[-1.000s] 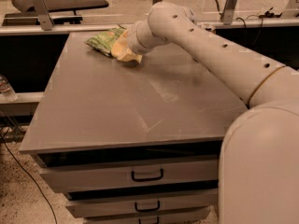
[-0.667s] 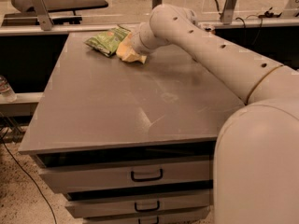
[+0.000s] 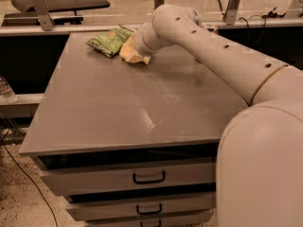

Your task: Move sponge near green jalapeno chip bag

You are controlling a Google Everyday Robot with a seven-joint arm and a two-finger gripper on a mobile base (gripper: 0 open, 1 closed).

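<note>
The green jalapeno chip bag lies crinkled at the far left of the grey table top. The pale yellow sponge lies on the table just right of the bag, touching or almost touching it. My gripper is at the end of the white arm, directly over the sponge and against it. The wrist hides most of the gripper and the sponge's far side.
My white arm runs from the lower right across the table's right half. The table is a cabinet with drawers in front. A rail with metal posts runs behind the table.
The wrist and the sponge have shifted slightly to the right and toward me. The chip bag has stayed in place.
</note>
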